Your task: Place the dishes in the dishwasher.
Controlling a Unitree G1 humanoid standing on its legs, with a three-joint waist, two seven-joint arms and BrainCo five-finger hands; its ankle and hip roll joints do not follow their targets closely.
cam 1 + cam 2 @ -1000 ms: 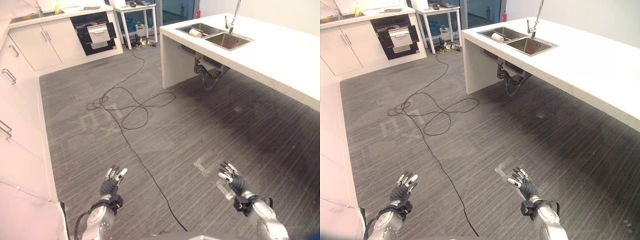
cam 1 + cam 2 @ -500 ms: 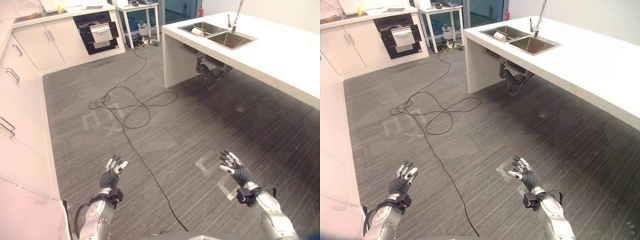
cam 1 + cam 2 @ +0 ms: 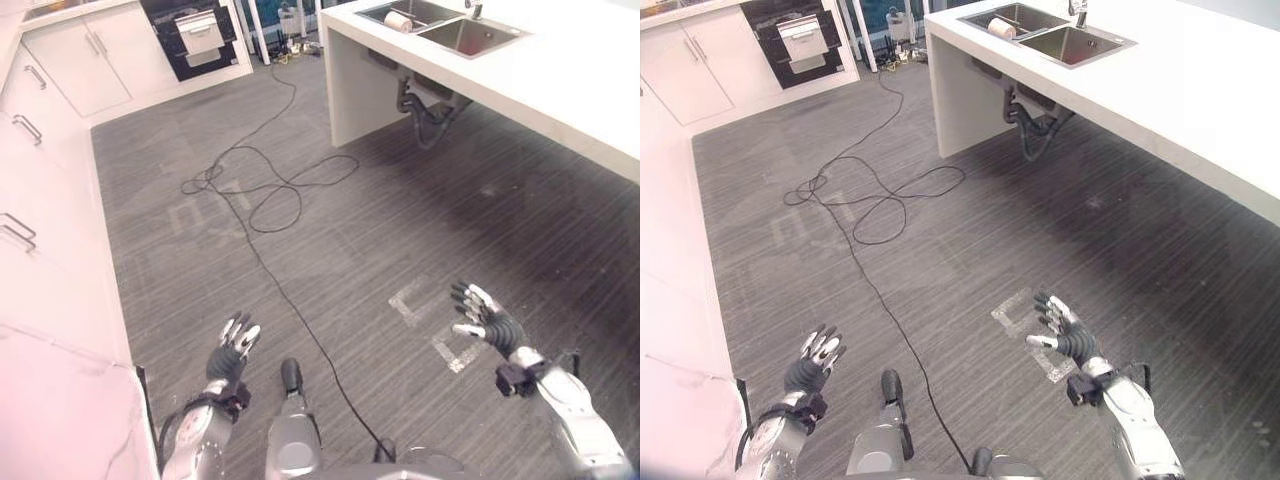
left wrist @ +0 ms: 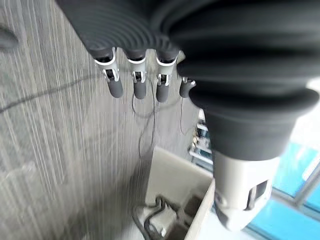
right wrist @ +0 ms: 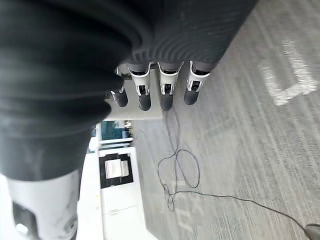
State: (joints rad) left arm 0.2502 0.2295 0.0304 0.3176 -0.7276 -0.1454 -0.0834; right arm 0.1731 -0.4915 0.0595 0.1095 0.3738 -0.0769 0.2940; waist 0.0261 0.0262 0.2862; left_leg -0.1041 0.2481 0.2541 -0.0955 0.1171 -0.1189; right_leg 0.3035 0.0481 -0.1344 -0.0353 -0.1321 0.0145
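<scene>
The dishwasher (image 3: 195, 35) is a dark opening in the white cabinets at the far end of the room, with a pale rack or drawer pulled out of it. A pale, cup-like thing (image 3: 398, 20) lies on its side in the left basin of the island's sink (image 3: 1060, 42). Both hands hover low over the grey floor, far from either. My left hand (image 3: 232, 350) is at the lower left, fingers (image 4: 137, 85) straight and holding nothing. My right hand (image 3: 487, 318) is at the lower right, fingers (image 5: 160, 95) spread and empty.
A white island counter (image 3: 560, 90) with exposed pipes under its sink runs along the right. White cabinets (image 3: 40, 200) line the left wall, and a pale countertop corner (image 3: 60, 410) is at the lower left. White tape marks (image 3: 420, 300) lie on the floor by my right hand.
The whole picture has shifted: the camera has tipped down, so the sink and dishwasher sit higher. My right hand has moved outward. The left hand has also moved, and is a little lower.
</scene>
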